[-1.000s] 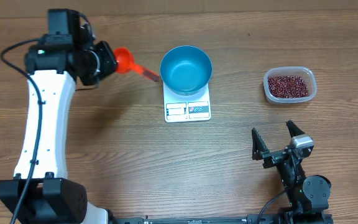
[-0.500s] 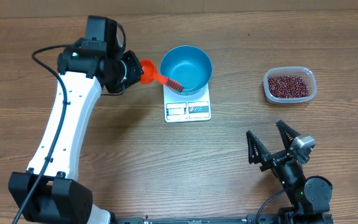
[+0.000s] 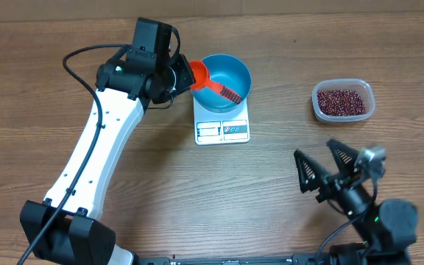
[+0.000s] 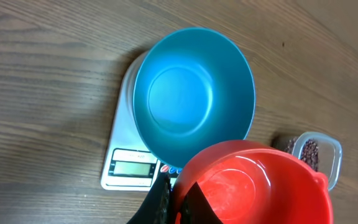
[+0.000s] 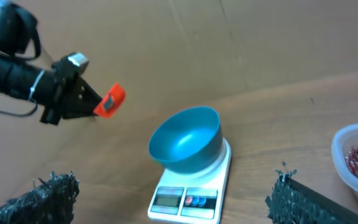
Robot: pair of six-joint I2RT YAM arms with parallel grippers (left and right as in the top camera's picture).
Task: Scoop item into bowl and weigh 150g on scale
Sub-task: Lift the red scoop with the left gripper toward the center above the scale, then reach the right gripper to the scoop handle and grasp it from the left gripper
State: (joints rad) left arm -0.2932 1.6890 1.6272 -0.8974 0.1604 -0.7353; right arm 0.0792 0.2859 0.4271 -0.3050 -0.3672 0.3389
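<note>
the wooden table (image 3: 219, 199) spread under everything. the left arm (image 3: 98, 147), white and black, reached from the near left corner up toward the middle of the far side. the right arm sat low at the near right, and the right gripper (image 3: 313, 149) was spread wide with nothing between its dark fingers (image 5: 48, 193), well apart from every object. the blue bowl (image 3: 234, 72) sat upright on the white scale (image 3: 222, 129), covering most of the platform, with the scale's display edge showing on the side nearer the robot. the clear plastic container (image 3: 371, 94) stood off to the right, well apart from the scale. the left gripper (image 3: 177, 79) was closed on the orange-red scoop (image 3: 199, 73), just left of the bowl. from overhead, the scoop's cup lay over the bowl's left rim and its handle, with a dark gridded end, stretched across the bowl's opening; whether it touched the rim could not be told. in the left wrist view the scoop's glossy red cup (image 4: 253, 186) filled the lower right, with the bowl and scale beyond it. the dark red-brown beans (image 3: 341, 101) lay heaped in the clear container.
</note>
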